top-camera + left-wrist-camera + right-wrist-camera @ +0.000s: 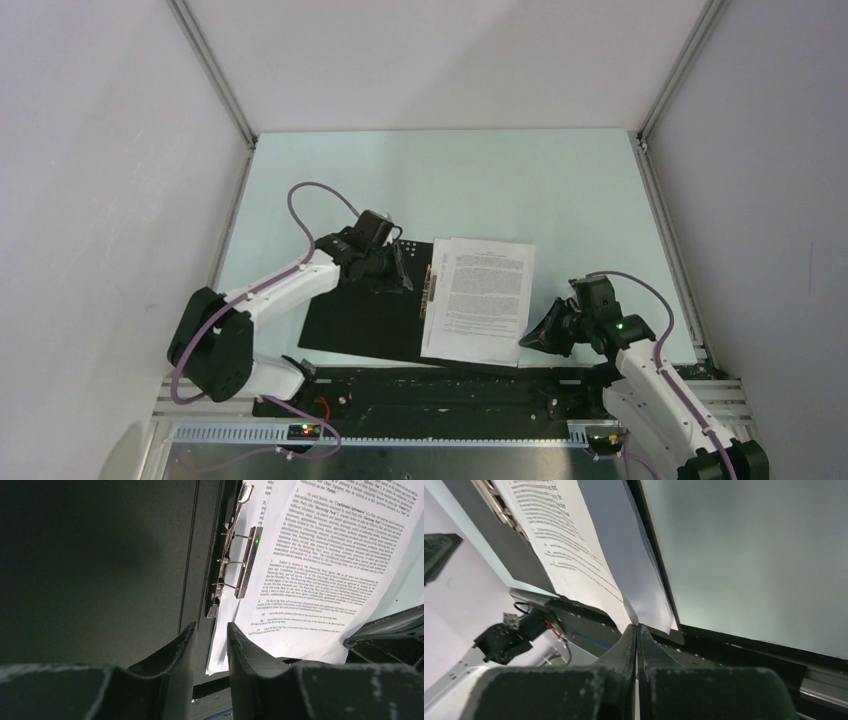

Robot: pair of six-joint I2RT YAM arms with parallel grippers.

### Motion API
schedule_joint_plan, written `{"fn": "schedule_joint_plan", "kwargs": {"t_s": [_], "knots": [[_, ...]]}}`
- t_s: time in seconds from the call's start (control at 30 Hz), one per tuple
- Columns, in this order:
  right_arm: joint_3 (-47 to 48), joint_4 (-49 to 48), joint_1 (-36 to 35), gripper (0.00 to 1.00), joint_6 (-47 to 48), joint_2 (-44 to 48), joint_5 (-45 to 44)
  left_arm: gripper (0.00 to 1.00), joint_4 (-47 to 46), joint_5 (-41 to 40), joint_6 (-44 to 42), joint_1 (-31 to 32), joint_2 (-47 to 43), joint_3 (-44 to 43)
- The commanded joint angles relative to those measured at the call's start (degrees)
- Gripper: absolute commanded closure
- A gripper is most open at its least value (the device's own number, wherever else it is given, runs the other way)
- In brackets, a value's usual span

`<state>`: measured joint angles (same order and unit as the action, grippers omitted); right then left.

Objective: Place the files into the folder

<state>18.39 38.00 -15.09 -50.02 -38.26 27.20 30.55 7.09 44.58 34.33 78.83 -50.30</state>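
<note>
A corner of the files (480,295) is pinched in the right gripper's (636,630) closed jaws; the left gripper's (211,630) are held slightly apart, empty, above the open folder (355,320). The files are laid on the folder's right half.

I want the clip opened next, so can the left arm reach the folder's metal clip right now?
Probably yes: the left gripper hovers open just short of the metal clip, nothing between them; the right gripper only pinches the paper sheets' near corner.
</note>
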Motion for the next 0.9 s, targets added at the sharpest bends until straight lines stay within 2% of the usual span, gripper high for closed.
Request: {"fn": "schedule_joint_plan", "kwargs": {"t_s": [0.0, 0.33, 0.5, 0.67, 0.87], "knots": [[2.75, 2.09, -0.13, 1.0, 6.01, -2.85, 1.51, 0.66, -1.85, -0.15, -1.51, -0.1, 1.28, -0.12], [5.75, -2.03, -6.06, 1.0, 5.33, -10.18, -2.56, 0.67, -2.42, 0.28, -1.51, -0.19, 2.87, -0.02], [5.87, -3.15, -6.53, 1.0, 1.93, -9.64, -5.1, 0.67, -2.7, 0.26, -1.43, -0.14, 3.23, 0.27], [5.87, -1.19, -6.32, 1.0, -1.4, -4.2, -10.38, 0.67, -2.77, 0.26, -1.47, -0.15, 3.32, 0.6], [5.76, 0.1, -6.51, 1.0, -2.52, -2.67, -11.49, 0.67, -3.05, 0.28, -1.44, -0.18, 3.56, 0.86]]}}
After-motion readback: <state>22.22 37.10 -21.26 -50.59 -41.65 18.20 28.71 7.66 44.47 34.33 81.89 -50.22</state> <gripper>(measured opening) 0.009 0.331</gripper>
